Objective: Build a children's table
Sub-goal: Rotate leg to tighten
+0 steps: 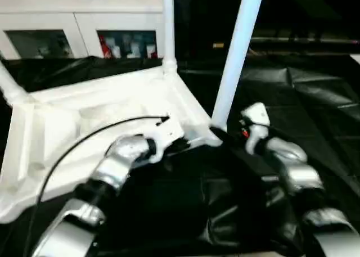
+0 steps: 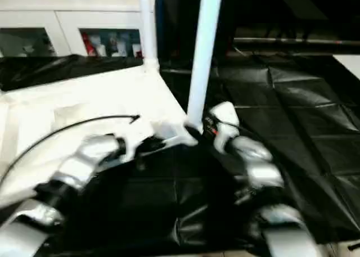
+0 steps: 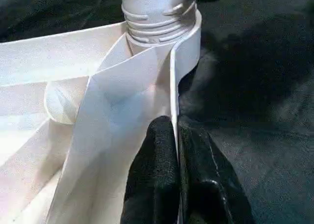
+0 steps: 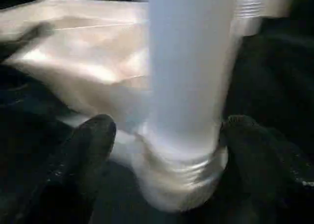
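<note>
White tabletop (image 1: pixel 84 122) upside down on black sheet (image 1: pixel 315 111), three legs upright in corner sockets. Left gripper (image 3: pixel 175 150) pinches tabletop rim. Right gripper (image 4: pixel 164 150) spread around nearest leg (image 1: pixel 236 54), not gripping. Risk: half-seated leg tilts, pops out.

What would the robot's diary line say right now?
left gripper: shut on tabletop rim | right gripper: open around leg | leg: standing in corner socket
</note>
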You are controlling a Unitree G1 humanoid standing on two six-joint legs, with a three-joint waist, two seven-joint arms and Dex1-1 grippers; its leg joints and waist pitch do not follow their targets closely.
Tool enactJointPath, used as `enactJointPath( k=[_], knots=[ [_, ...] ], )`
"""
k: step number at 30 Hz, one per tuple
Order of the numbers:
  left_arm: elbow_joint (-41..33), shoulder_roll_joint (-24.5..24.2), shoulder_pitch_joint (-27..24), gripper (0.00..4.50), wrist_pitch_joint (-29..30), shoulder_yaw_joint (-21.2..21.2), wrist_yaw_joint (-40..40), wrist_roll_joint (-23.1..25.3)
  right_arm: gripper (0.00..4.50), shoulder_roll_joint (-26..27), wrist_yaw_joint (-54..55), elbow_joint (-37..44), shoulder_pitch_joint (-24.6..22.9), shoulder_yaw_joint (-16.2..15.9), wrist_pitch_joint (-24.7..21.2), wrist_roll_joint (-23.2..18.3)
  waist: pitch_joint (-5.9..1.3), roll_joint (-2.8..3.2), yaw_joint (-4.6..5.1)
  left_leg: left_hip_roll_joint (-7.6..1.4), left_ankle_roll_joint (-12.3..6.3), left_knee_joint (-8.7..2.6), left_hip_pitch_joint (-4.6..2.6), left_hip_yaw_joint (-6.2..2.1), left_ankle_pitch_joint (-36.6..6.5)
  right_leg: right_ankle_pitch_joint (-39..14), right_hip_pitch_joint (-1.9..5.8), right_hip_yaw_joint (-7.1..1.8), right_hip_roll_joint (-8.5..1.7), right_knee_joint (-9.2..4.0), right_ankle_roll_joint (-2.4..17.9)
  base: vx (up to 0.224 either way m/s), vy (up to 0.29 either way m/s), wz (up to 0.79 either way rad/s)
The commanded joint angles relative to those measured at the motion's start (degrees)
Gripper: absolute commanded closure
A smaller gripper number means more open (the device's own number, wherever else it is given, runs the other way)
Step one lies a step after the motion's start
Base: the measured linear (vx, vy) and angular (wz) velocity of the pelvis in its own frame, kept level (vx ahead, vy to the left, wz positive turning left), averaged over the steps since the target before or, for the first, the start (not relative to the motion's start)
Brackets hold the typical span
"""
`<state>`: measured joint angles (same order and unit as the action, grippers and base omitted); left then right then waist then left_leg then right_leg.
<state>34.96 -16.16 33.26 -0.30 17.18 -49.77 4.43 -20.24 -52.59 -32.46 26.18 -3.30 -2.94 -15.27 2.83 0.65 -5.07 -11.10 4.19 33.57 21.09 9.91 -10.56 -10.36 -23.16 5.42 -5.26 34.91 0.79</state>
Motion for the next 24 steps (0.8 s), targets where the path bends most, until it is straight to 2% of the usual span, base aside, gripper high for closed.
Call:
enactJointPath(
  k=[1,5,8,9,11,17,24],
  knots=[
    [-0.6,-2.0,-1.5,4.50,-0.8,-0.1,-3.7,-0.5,0.58,-2.1,-5.2,5.8,-1.0,-1.5,-3.5,-1.9,-3.53,-0.41,-0.41,-2.26,-4.83,-4.04,0.09,-0.58,-12.4,-13.6,3.52,-2.92,-3.48,-4.61,10.8,0.000,0.000,0.00],
    [-3.9,-3.0,-2.6,4.50,-0.4,0.2,-8.4,-3.0,0.58,-3.0,-7.1,8.0,-2.0,-2.9,-4.2,-1.1,-3.38,-0.35,-0.40,-2.29,-3.49,-4.16,-0.17,-0.54,-13.4,-18.0,3.02,-3.00,-3.70,-5.08,10.4,0.000,0.000,0.00],
    [-6.5,-3.9,-3.4,4.50,0.1,1.0,-11.2,-4.1,0.58,-2.7,-5.8,7.0,-1.7,-4.5,-1.7,2.6,-3.48,-0.26,-0.46,-2.40,-2.86,-4.13,-0.33,-0.48,-12.6,-15.0,2.79,-3.09,-3.62,-4.68,11.7,0.000,0.000,0.00],
    [-7.8,-4.4,-3.8,4.50,0.3,1.7,-12.6,-4.3,0.58,-2.5,-3.5,5.8,-1.0,-5.5,-0.5,5.3,-3.46,-0.34,-0.42,-2.39,-2.71,-4.17,-0.23,-0.49,-12.4,-13.9,2.87,-3.09,-3.57,-4.52,12.0,0.000,0.000,0.00],
    [-8.9,-4.7,-4.3,4.50,0.4,2.0,-13.7,-4.6,0.58,-2.7,-3.3,5.9,-1.0,-6.3,-0.8,6.1,-3.51,-0.23,-0.52,-2.38,-2.55,-4.14,-0.43,-0.44,-12.2,-12.8,2.82,-3.13,-3.57,-4.37,12.4,0.000,0.000,0.00],
    [-10.2,-5.0,-4.8,4.50,1.0,2.0,-14.6,-4.8,0.58,-3.1,-4.1,7.2,-1.7,-7.6,-1.5,7.0,-3.57,-0.32,-1.18,-2.35,-2.92,-4.01,-0.32,-0.37,-11.2,-10.8,3.19,-3.19,-3.65,-4.08,12.4,0.000,0.000,0.00],
    [-10.7,-5.3,-5.2,4.50,1.7,2.0,-14.8,-4.6,0.72,-2.5,-4.0,7.0,-2.2,-7.0,-1.5,6.6,-3.64,-0.28,-1.19,-2.29,-2.80,-3.95,-0.38,-0.38,-11.4,-10.8,3.22,-3.17,-3.57,-4.10,12.2,0.000,0.000,0.00]
  ],
)
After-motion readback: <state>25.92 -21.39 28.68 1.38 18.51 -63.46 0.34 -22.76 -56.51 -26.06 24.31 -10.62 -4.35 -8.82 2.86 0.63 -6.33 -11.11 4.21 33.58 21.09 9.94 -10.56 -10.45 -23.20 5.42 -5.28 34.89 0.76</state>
